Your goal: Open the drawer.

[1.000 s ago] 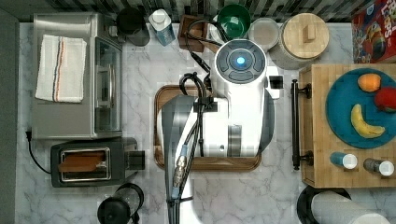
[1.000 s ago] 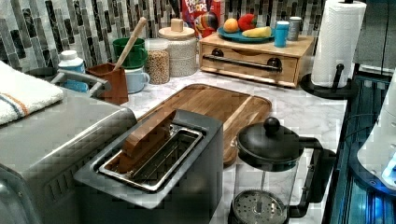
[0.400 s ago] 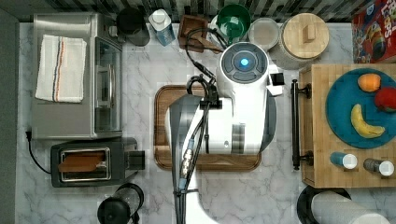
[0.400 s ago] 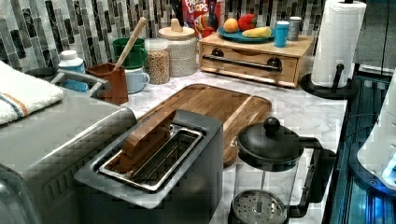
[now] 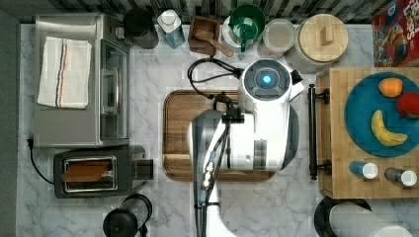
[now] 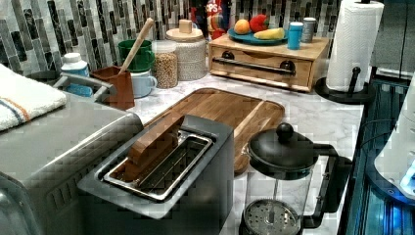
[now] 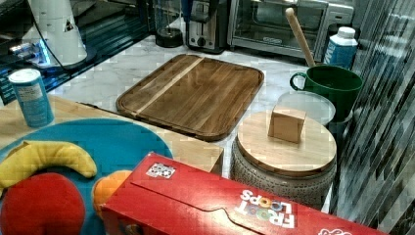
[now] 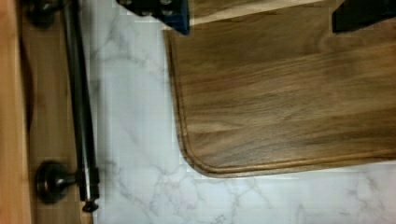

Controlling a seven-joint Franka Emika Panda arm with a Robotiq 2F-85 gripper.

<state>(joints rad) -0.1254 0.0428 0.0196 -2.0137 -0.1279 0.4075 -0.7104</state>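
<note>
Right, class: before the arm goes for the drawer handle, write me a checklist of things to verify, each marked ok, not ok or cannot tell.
1. Drawer shut, front flush with its box: ok.
2. Handle bare, nothing lying across it: ok.
3. Fingers apart, nothing between them: ok.
4. Fingers at the handle: not ok; they hang over the walnut tray, with marble counter between them and the handle.
5. Counter in front of the drawer free for it to slide out: ok.
6. Blue plate of fruit on the box will stay put during the pull: cannot tell.
</note>
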